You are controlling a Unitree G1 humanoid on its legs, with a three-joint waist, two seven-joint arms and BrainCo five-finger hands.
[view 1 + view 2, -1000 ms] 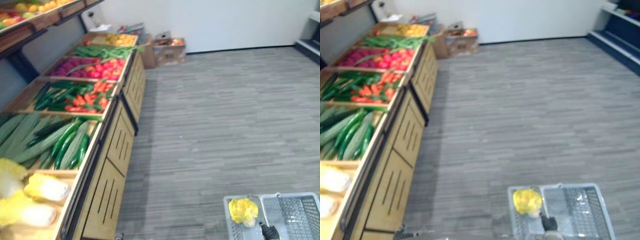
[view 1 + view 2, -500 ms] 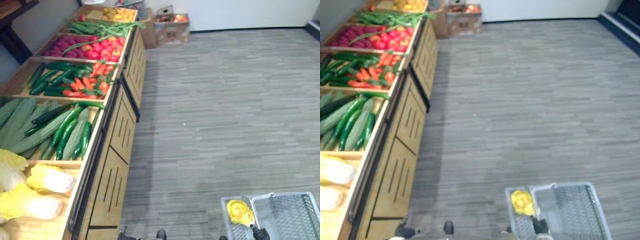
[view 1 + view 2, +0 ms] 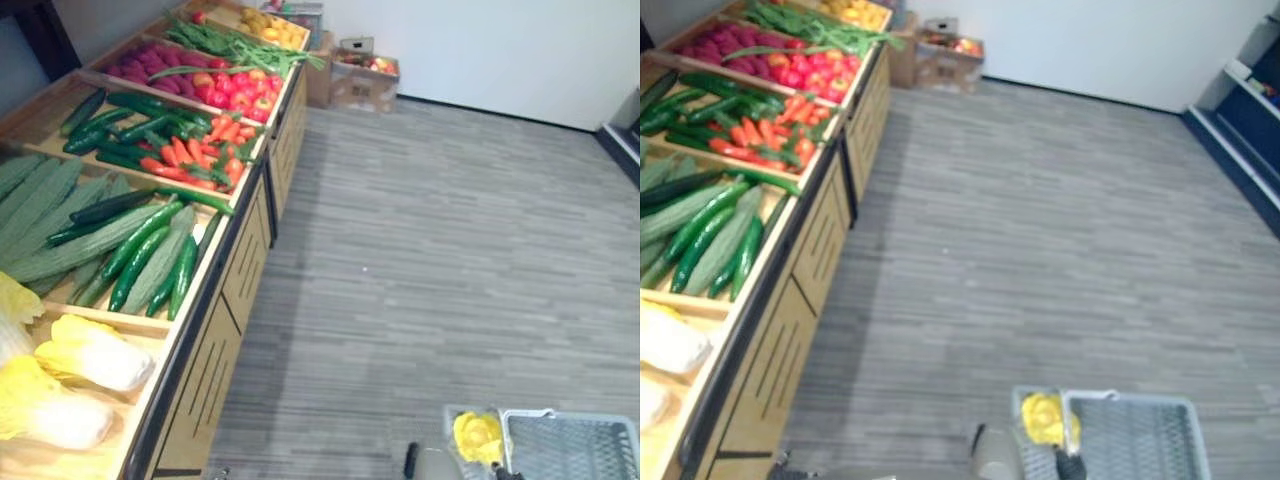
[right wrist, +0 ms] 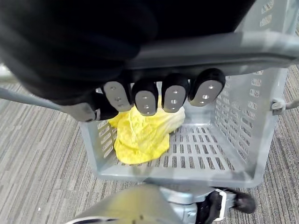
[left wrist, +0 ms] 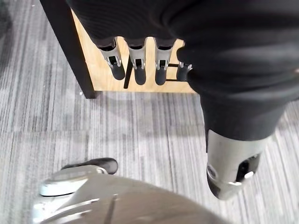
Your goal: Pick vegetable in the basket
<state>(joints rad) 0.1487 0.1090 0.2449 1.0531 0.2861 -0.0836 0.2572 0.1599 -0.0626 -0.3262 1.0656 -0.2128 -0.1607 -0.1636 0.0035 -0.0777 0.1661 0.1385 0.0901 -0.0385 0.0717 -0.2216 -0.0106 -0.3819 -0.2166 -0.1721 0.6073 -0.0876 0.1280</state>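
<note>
left hand [image 5: 139, 69] — black cover [image 5: 224, 56], silver fingers [image 5: 113, 58], dark tips | right hand [image 4: 145, 97] — black cover, silver-faced fingertips [image 4: 174, 95]

No readable text or signs anywhere

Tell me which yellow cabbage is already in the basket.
The cabbage lying alone in the grey basket, which the right hand holds by the handle; the other cabbages lie in the wooden stand's nearest bin.

A yellow leafy vegetable [image 4: 140, 137] lies inside the grey slotted basket [image 4: 187, 173].
</note>
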